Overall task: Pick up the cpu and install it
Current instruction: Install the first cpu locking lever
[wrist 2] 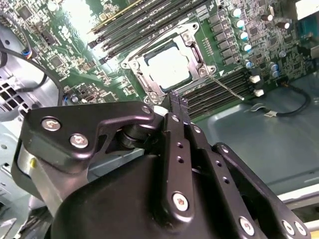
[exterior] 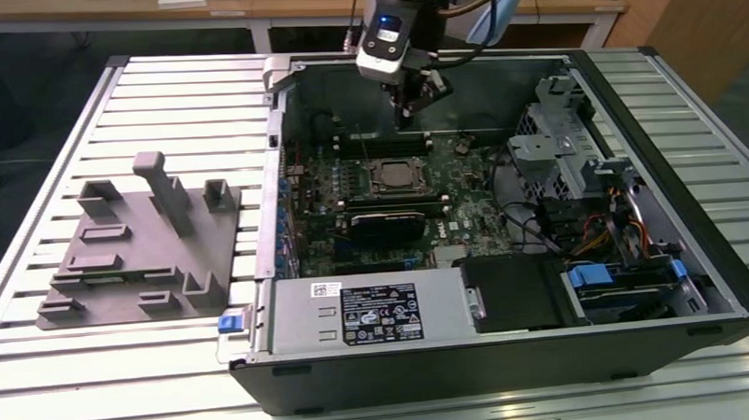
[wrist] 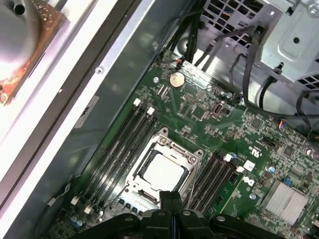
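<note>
Item: cpu [exterior: 396, 175], lying flat in motherboard socket [wrist: 172, 144]. Gripper [exterior: 405, 116]: clenched, empty, hovering at socket's 12 o'clock in exterior view. Handling judgement: stay square, clear of retention lever [wrist 2: 227, 88].

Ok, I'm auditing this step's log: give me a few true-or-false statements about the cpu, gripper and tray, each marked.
1. The cpu lies in its socket. True.
2. The gripper holds the cpu. False: it is shut on nothing, clear of the cpu.
3. The grey tray sits inside the case. False: it lies on the table, at the exterior view's left of the case.
4. Memory slots run along both sides of the socket. True.
</note>
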You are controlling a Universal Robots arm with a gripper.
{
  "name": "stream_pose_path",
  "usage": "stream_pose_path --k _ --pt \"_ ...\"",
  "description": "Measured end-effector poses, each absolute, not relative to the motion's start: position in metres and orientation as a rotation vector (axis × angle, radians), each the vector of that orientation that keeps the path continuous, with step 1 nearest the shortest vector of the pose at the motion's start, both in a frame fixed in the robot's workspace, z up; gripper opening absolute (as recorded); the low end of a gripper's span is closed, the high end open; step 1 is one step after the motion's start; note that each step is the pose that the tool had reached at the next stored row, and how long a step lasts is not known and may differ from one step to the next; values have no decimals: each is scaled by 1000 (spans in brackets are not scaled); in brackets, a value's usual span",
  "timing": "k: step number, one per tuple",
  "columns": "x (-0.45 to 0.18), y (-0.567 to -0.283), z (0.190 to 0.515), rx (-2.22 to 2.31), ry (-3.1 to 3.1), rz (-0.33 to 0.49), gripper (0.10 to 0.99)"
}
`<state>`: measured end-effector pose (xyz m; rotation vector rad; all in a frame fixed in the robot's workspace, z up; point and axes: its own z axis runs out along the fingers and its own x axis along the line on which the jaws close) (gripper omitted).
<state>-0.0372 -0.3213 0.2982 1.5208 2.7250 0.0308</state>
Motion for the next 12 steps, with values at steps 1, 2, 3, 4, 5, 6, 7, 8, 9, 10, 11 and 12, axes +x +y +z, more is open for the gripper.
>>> stream_pose_path --k 1,2,3,4,5,6,7,8,9,10,11,12 --pt "-37 -321 298 1512 2730 31 106" --pt "-37 -321 298 1503 2735 31 106" --pt "-37 -321 298 1494 2740 31 106" --pt "-37 -321 298 1485 2745 31 106" --pt "-37 -321 298 1475 2751 31 106" --pt "-37 -321 298 1465 2756 31 106" --pt "-37 -321 298 1454 2762 32 106" --pt "-37 -321 298 1443 2767 32 106" --pt "-37 -321 298 1433 2773 32 106" --pt "-37 -321 298 1422 2778 32 106" --pt "-37 -321 298 1411 2784 32 106" --pt "-37 -321 298 1400 2790 32 106"
